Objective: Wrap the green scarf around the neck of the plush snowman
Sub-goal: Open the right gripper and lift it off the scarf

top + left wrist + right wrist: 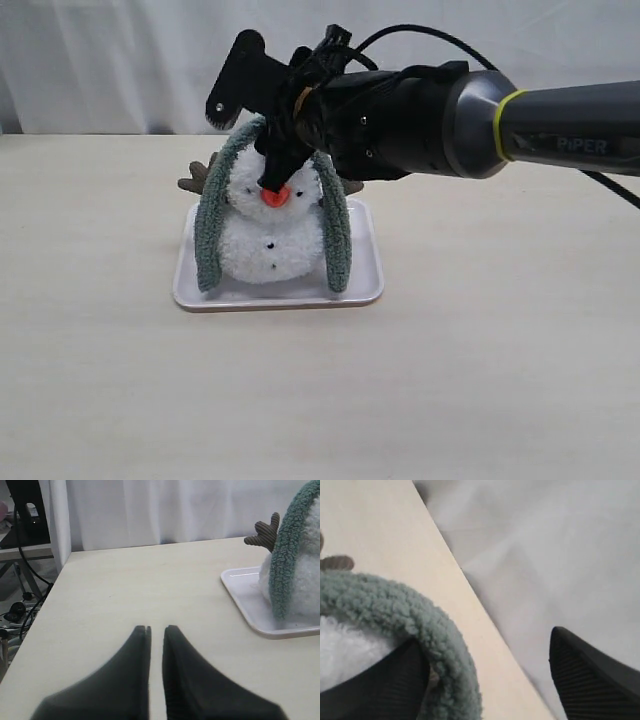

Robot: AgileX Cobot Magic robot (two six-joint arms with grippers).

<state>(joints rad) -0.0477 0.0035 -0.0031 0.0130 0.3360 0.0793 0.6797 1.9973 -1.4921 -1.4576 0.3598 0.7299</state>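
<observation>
A: Seeing the green scarf (212, 235) draped over the head of the plush snowman (268, 245), ends hanging down both sides to the white tray (360, 295).
B: Right gripper (242, 150)?
A: Spread wide, holding nothing. Scarf's top between the fingers (590, 675), touching one, well apart from the other.
B: Left gripper (156, 628)?
A: Nearly closed, only a thin gap, empty. Tray ahead of the fingertips, to one side.

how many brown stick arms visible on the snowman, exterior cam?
2. One stick arm pokes out left of the scarf; the other stick arm shows on the right, partly hidden under the robot arm.
</observation>
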